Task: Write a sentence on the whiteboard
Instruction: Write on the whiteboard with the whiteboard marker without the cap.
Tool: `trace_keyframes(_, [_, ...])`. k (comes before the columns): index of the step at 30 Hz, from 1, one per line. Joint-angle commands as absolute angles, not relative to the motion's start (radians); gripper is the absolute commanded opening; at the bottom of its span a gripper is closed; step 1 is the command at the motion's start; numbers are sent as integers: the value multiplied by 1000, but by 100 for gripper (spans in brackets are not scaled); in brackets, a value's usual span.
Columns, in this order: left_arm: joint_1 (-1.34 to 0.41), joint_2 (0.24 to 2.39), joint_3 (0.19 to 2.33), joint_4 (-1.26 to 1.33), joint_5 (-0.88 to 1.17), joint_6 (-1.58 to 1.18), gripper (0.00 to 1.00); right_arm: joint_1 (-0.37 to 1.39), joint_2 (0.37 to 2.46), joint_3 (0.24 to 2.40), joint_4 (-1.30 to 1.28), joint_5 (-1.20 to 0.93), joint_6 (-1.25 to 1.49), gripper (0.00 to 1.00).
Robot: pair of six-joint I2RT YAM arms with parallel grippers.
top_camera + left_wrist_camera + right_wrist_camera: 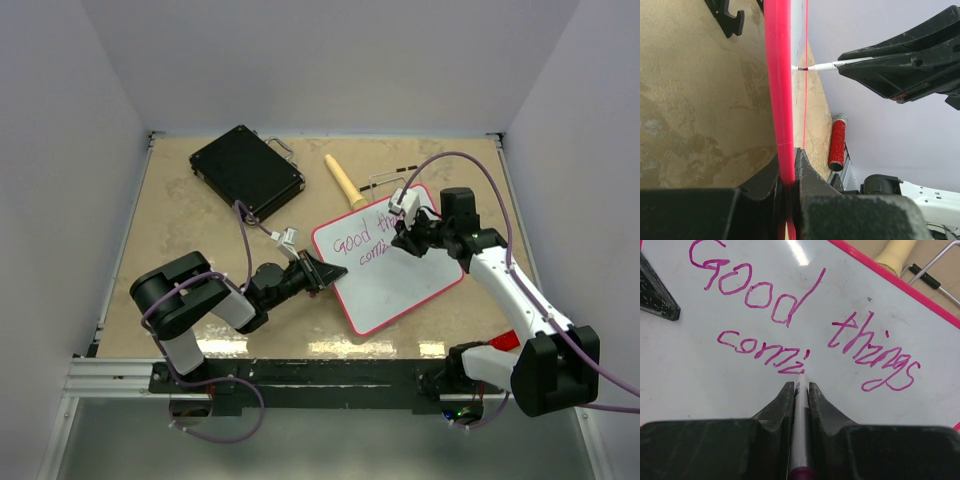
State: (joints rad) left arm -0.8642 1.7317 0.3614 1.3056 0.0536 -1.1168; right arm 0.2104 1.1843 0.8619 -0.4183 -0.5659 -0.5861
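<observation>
You are mid-word in the second line of the sentence (790, 320).
Right tool (800, 386) clamps the marker (801, 410), its tip just ahead at "comi"; left tool (788, 167) pinches the whiteboard (777, 75) rim. Next I judge you need "n".

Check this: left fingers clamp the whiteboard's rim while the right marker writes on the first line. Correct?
No: the right wrist view shows the marker tip on the second line, after "comi". The left fingers do clamp the whiteboard rim.

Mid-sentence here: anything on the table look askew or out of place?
Nothing damaged. The whiteboard sits diagonal to the table edges, its rim clamped by the left gripper. A red cylinder lies at the near edge beside the right arm's base and might roll off.
</observation>
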Motion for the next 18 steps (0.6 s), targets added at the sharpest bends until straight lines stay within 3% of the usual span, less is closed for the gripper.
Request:
trace_keyframes(1, [-865,1727,351,1626,91,-1023,0,212,1172,885,-486,-572,-633,0])
trace_keyframes(18, [-865,1732,345,1634,92,-1025,0,210,1232,945,-371,-558,-549,0])
